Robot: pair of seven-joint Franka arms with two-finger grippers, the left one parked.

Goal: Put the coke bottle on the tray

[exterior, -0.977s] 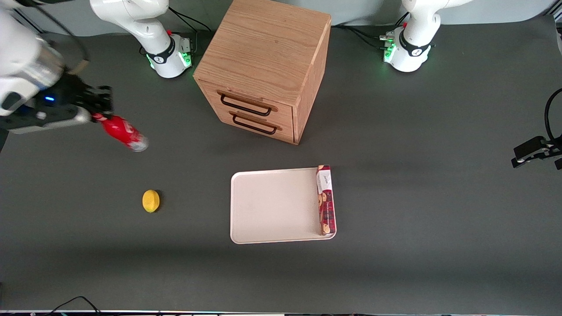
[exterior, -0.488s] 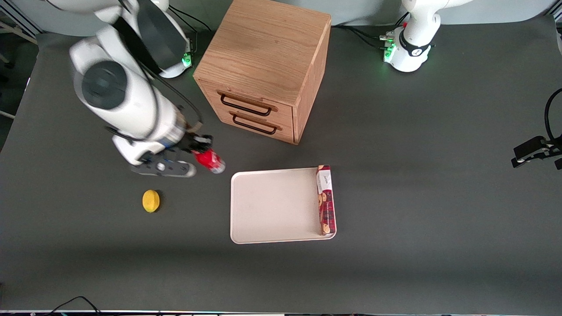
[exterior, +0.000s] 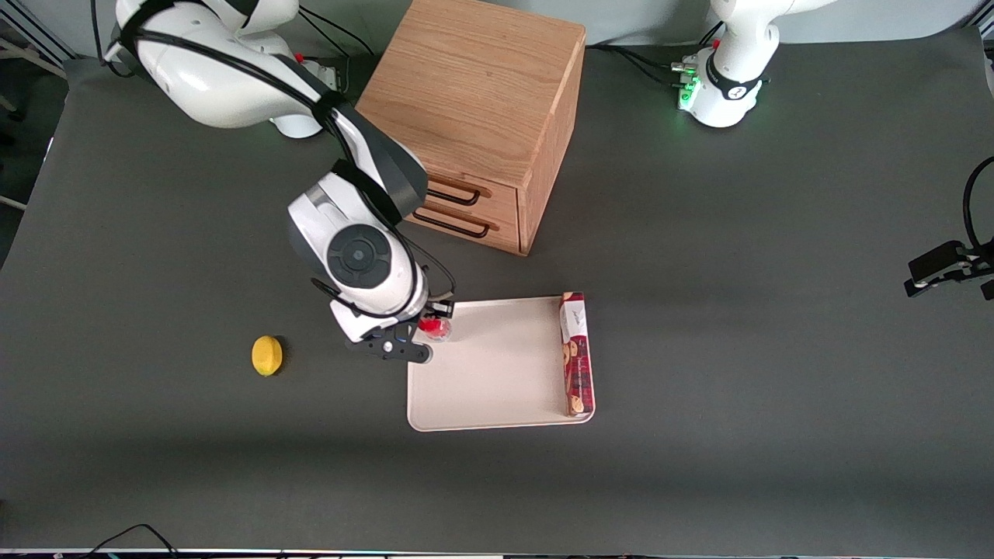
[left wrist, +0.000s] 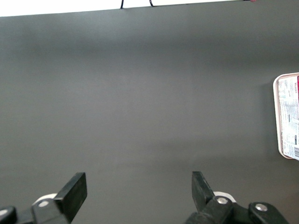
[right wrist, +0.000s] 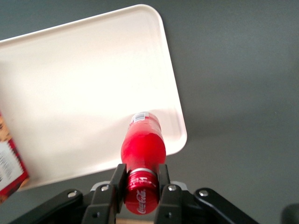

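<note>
My right gripper point(exterior: 432, 328) is shut on the coke bottle point(exterior: 436, 329), a small red bottle gripped at its red cap, and holds it over the corner of the cream-white tray point(exterior: 489, 388) that is nearest the cabinet and the working arm's end. In the right wrist view the fingers point(right wrist: 117, 183) clamp the cap of the bottle point(right wrist: 142, 149), whose base points down over the tray's point(right wrist: 84, 93) rim edge. The arm hides most of the bottle in the front view.
A long red biscuit packet point(exterior: 576, 354) lies on the tray along its edge toward the parked arm's end. A wooden drawer cabinet point(exterior: 466, 124) stands farther from the front camera than the tray. A yellow lemon point(exterior: 266, 355) lies toward the working arm's end.
The right arm has carried the bottle from the working arm's end of the table toward the tray; the bottle now hangs over the tray's corner. Tray, packet and lemon have not moved.
</note>
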